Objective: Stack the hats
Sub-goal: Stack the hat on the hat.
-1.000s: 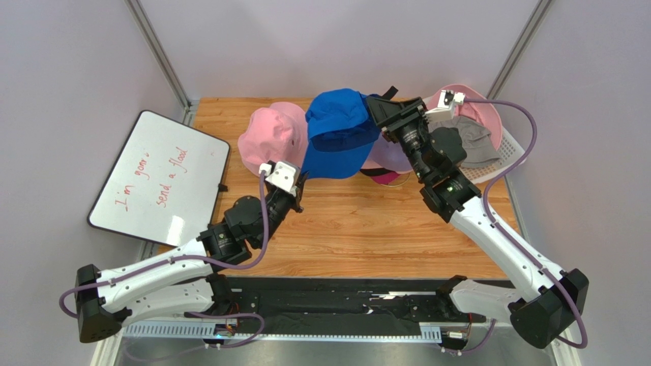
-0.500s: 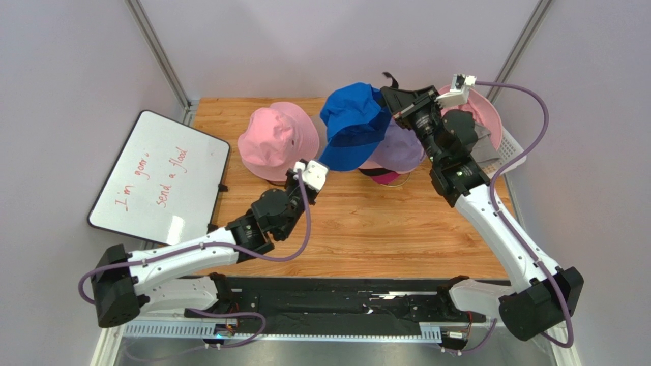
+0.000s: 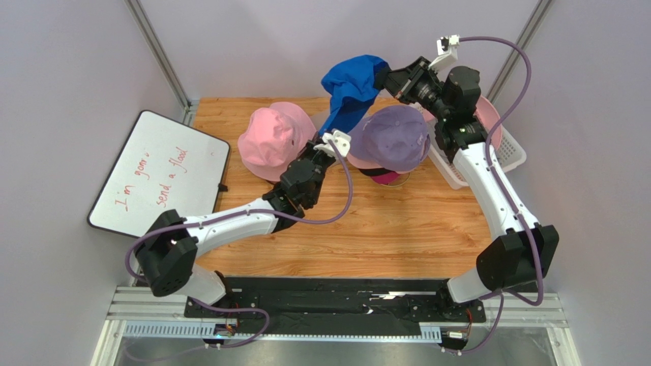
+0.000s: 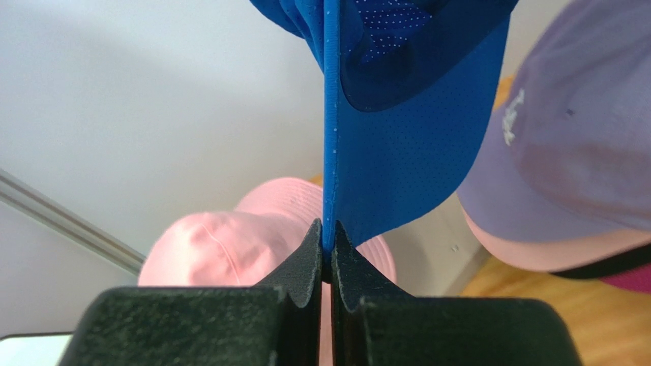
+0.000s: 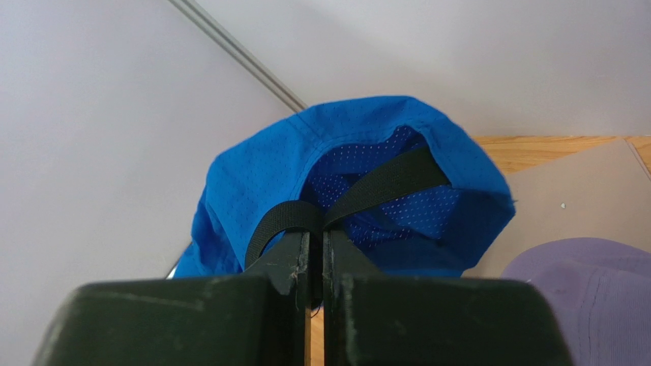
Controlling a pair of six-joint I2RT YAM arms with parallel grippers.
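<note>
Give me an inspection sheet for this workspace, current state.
Surface: wooden table, no spills or damage seen.
Job's things: blue cap lifted off the table between both arms; lavender cap tops the pile at centre back; pink bucket hat sits alone to its left.
Clutter: whiteboard with red writing at the left edge; white mesh basket at right holds a pink hat.
Grippers: left gripper shut on the blue cap's brim; right gripper shut on its back strap.
Cables: purple cable loops free above the right wrist; another follows the left arm.
Surroundings: grey walls, metal corner posts.
</note>
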